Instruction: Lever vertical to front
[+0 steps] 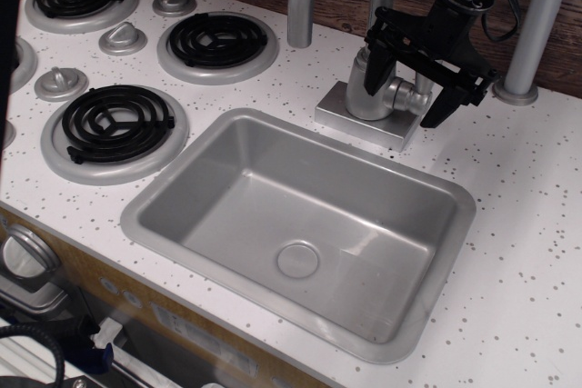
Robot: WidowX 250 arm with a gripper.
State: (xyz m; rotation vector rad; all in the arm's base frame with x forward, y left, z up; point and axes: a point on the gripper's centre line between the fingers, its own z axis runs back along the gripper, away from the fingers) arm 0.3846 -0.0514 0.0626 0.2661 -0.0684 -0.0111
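Pincer (406, 90) astride the lever (409, 94)

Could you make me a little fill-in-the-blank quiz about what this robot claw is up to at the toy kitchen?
1. The gripper is at the base of the ____.
2. Its two black fingers stand on either side of the small silver ____.
3. The sink basin holds ____ objects.
4. Left of the sink lie black coiled ____.

Missing words: faucet; lever; no; burners

No text, brand or number can be read anywhere; the panel (195, 338) below the table (527, 224) may carry small markings, too blurred to tell.
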